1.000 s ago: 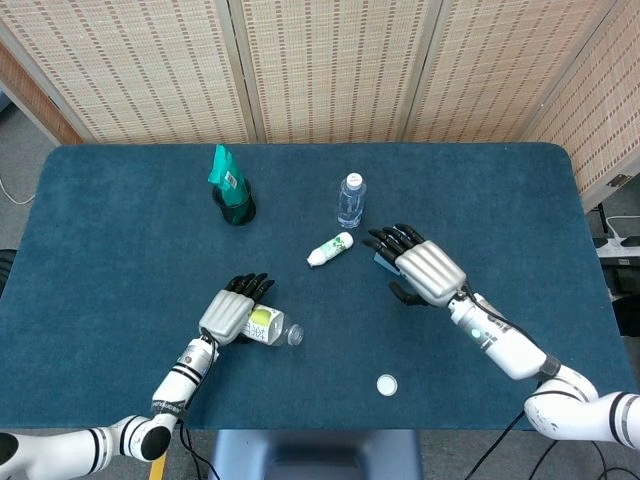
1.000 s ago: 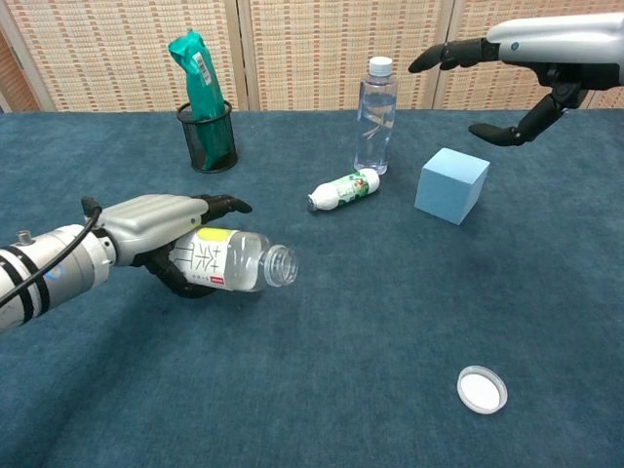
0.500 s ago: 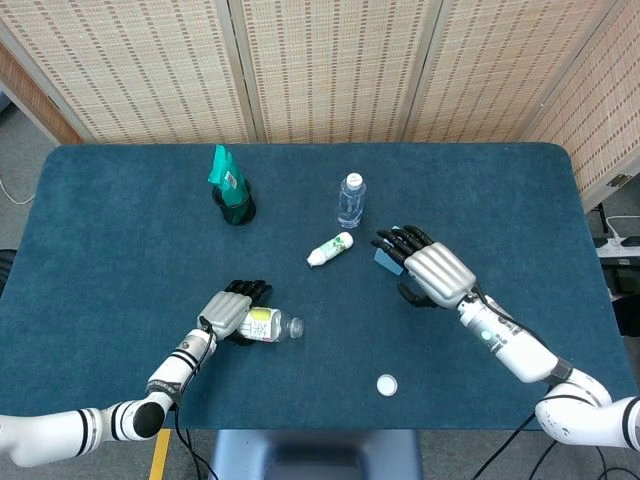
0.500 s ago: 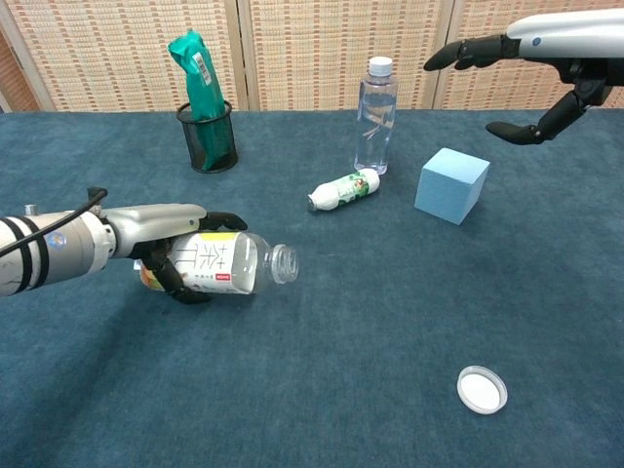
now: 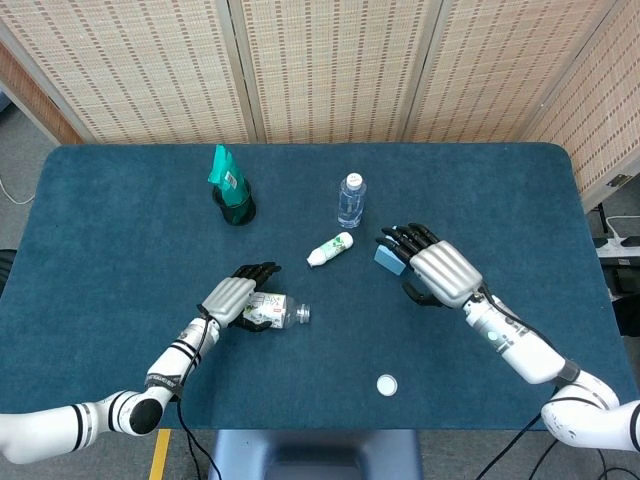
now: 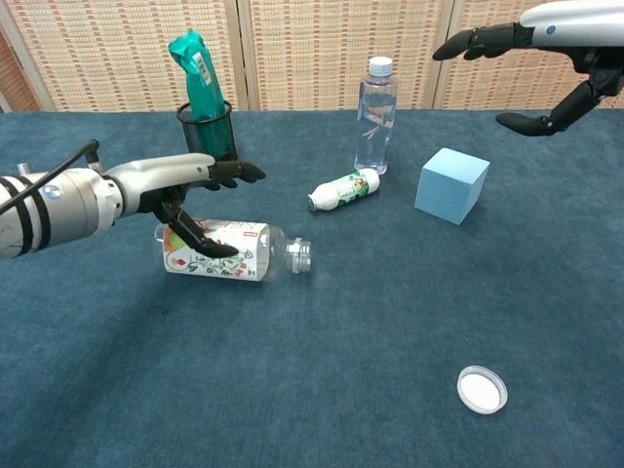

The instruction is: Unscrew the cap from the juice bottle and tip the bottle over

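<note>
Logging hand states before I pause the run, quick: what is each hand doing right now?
Left hand: open, fingers spread over the lying juice bottle, not gripping it.
Right hand: open, raised, holding nothing.

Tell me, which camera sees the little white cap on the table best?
The chest view: the cap lies close to that camera, so its rim and hollow inside show. The head view shows the cap only as a tiny white disc.

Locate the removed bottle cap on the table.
The white cap lies alone near the table's front edge, right of centre, well apart from the tipped juice bottle.
</note>
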You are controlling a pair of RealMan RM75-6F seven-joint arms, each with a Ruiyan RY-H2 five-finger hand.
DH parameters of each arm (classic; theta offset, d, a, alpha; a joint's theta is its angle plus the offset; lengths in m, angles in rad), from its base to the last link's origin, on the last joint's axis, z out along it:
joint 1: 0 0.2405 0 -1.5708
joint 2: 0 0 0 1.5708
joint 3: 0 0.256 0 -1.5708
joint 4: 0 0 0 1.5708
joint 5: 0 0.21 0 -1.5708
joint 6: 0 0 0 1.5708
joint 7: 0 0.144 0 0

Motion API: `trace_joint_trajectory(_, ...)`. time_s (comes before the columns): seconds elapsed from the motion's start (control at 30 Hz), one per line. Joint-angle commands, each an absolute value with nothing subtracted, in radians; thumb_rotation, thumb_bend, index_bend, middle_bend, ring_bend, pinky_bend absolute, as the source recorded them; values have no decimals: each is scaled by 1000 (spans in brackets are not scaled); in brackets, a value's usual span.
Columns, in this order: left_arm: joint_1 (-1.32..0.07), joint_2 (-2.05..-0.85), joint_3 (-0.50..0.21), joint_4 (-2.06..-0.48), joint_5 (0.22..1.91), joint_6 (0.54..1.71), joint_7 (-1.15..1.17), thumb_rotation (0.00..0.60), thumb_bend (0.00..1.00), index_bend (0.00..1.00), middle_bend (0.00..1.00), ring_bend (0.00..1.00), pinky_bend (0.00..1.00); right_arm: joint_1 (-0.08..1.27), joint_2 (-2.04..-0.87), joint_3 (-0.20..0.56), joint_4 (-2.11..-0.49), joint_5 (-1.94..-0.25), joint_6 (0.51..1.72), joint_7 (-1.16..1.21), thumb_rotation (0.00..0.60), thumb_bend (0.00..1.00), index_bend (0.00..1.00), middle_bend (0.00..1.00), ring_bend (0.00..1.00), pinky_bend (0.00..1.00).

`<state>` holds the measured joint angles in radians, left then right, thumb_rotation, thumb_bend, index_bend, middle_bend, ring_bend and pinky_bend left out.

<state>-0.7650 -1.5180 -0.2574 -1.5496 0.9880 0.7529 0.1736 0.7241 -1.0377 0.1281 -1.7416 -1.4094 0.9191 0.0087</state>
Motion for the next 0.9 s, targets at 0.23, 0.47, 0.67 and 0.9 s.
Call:
trace_joint_trajectory(0.23, -601, -1301, -161, -1780, 1242, 1029, 228, 600, 280, 0, 0, 0, 0, 613, -943, 85, -1838, -1402, 1031, -72, 593, 415, 0, 0, 0, 0)
trace_joint_trajectory(0.47, -311, -1221, 38, -1809, 1470, 1448, 359, 600, 321, 0, 0, 0, 0, 359, -923, -38, -1855, -1383, 1272, -166, 596, 416, 0, 0, 0, 0)
trace_joint_trajectory(0.67, -157, -1282, 89, -1663, 1581, 1671, 348, 600, 355, 0, 0, 0, 0, 208, -1004, -67, -1800, -1378, 1454, -244, 600, 410, 0, 0, 0, 0)
trace_joint_trajectory(0.9, -143, -1273, 67, -1654, 1584, 1659, 369, 600, 388, 0, 0, 0, 0, 181, -989, -47, -1796, -1409, 1478, -210, 600, 410, 0, 0, 0, 0)
